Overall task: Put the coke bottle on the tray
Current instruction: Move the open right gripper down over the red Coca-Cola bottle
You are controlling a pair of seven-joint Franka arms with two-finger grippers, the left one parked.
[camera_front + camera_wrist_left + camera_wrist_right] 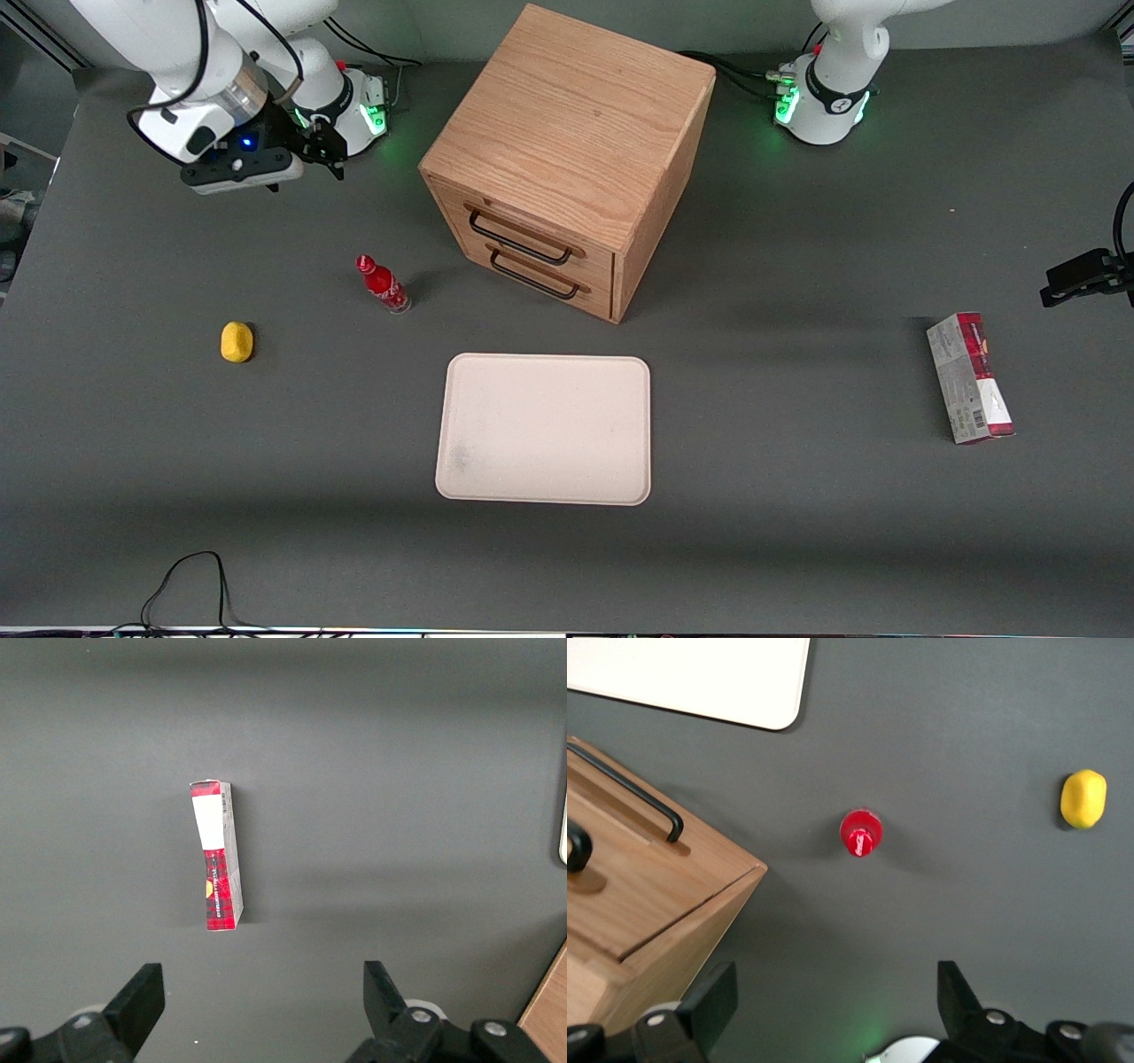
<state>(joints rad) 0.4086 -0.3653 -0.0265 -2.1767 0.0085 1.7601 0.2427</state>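
Front view: the coke bottle is seen standing upright on the dark table, apart from everything, between the yellow lemon-like object and the wooden drawer cabinet, and farther from the camera than the cream tray. The gripper is held high above the table near the working arm's base, well apart from the bottle, with its fingers spread and nothing between them; the same spread is shown in the right wrist view, where the red cap is looked down upon.

A topple is judged the main risk: the bottle is small, narrow and top-heavy in appearance, so it could be knocked over by a descent that lands off-centre or by one finger touching before the other. A slip is also thought possible if only the cap is pinched. The cabinet's near corner lies close beside the bottle, and a finger could be caught on it if the approach is made from that side.

Open table is left around the bottle on the lemon's side and toward the tray. The tray's rim is low, its surface is bare, and the path to it is unobstructed. The red-and-grey carton is left well away, toward the parked arm's end.
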